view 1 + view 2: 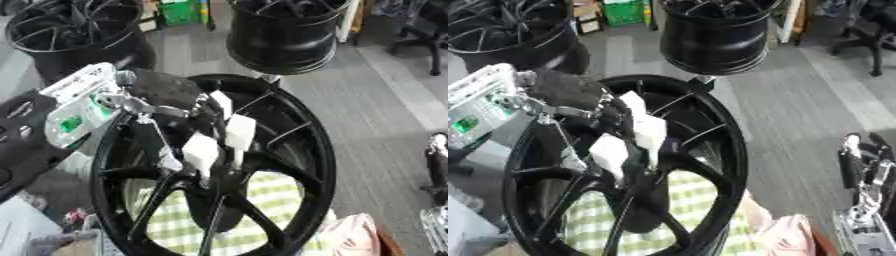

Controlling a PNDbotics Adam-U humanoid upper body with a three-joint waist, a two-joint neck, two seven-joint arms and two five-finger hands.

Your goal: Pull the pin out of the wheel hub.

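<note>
Green-checked cloth (pixel 267 197) seen through spokes at near edge. Black wheel hub (pixel 297 165) stood before robot, face toward camera. Left hand (pixel 188 107) reached in from left over hub centre; black fingertips (pixel 201 152) curled downward at spoke junction. Pin hidden behind fingers; its axis and direction cannot be told. Right hand (pixel 868 170) idle at right edge, finger state unclear. Two more black wheels (pixel 284 35) set beyond.

Close head views over shared wheel hub (pixel 219 170)
</note>
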